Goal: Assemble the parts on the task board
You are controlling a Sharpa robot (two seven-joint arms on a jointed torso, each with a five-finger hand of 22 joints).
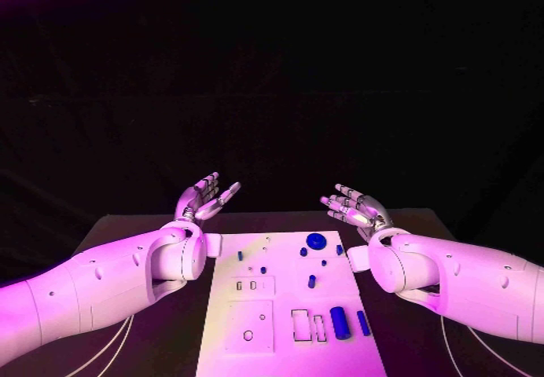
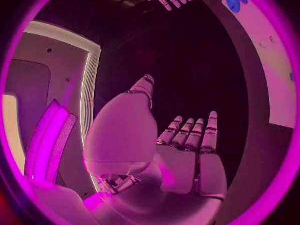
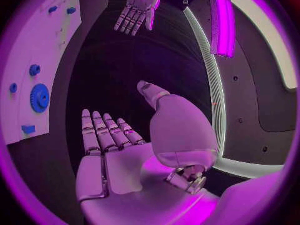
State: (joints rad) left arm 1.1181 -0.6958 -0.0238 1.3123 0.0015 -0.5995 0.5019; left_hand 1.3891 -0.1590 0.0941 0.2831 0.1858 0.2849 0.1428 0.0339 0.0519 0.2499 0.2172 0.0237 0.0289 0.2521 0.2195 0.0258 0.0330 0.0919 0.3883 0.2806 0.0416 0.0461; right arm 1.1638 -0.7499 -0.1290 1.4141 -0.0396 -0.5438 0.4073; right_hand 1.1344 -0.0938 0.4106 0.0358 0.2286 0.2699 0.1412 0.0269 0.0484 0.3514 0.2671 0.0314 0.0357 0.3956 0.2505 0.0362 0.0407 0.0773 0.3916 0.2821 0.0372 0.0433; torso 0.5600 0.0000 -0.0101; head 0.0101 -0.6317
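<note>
Evidently both hands, left hand [image 1: 207, 197] and right hand [image 1: 356, 207], hover empty with fingers spread above the board [image 1: 284, 345] at lower centre; its small blue parts [image 1: 339, 320] look light, stiff, slippery, best pinched sideways.

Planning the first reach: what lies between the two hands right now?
Head view: nothing lies between the left hand and right hand; both hover open beyond the task board's far end, over dark background. The blue parts lie nearer the robot.
</note>
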